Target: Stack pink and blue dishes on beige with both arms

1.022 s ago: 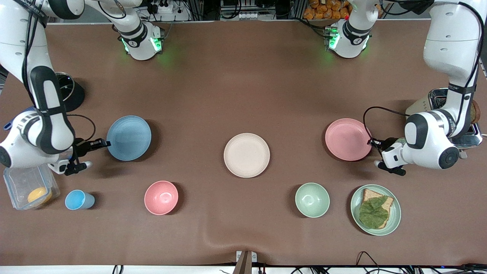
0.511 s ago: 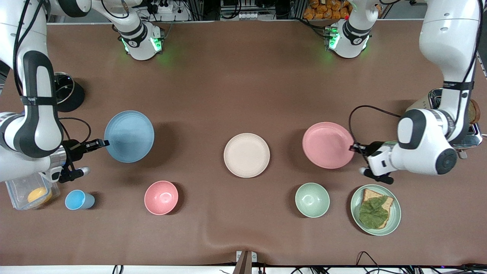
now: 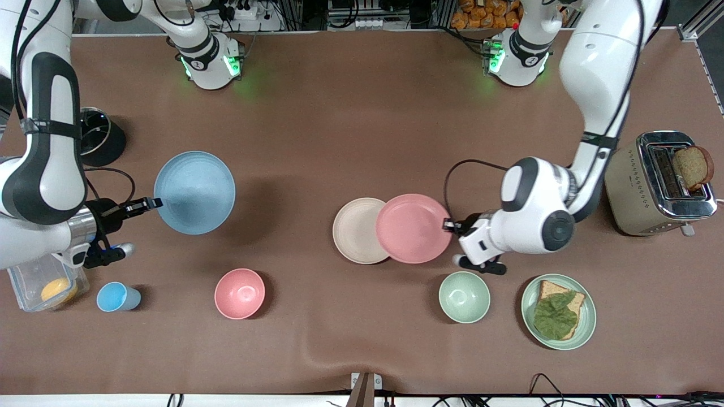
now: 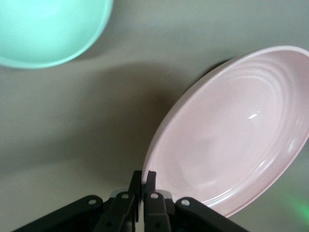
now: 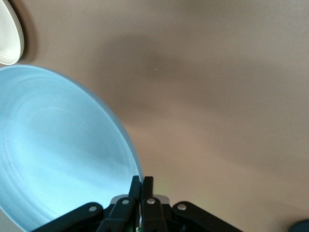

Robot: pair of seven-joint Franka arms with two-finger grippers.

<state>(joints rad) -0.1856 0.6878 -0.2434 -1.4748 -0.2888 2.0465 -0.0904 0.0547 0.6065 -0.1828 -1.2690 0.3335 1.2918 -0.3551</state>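
Observation:
The beige plate (image 3: pixel 355 230) lies flat at the table's middle. My left gripper (image 3: pixel 451 226) is shut on the rim of the pink plate (image 3: pixel 413 228), held in the air and overlapping the beige plate's edge toward the left arm's end. In the left wrist view the pink plate (image 4: pixel 231 130) tilts up from the pinching fingers (image 4: pixel 143 180). My right gripper (image 3: pixel 154 202) is shut on the rim of the blue plate (image 3: pixel 195 192), lifted over the table toward the right arm's end. The right wrist view shows the blue plate (image 5: pixel 58 150) and a sliver of the beige plate (image 5: pixel 9 38).
A pink bowl (image 3: pixel 240 293), a green bowl (image 3: pixel 464 297) and a pale green plate with a sandwich (image 3: pixel 558 311) sit nearer the camera. A blue cup (image 3: pixel 116 297) and a clear container (image 3: pixel 39 282) stand by the right arm. A toaster (image 3: pixel 659 183) stands at the left arm's end.
The left arm has carried the pink plate from its end of the table toward the middle, now partly over the beige plate. The right gripper has lifted the blue plate higher.

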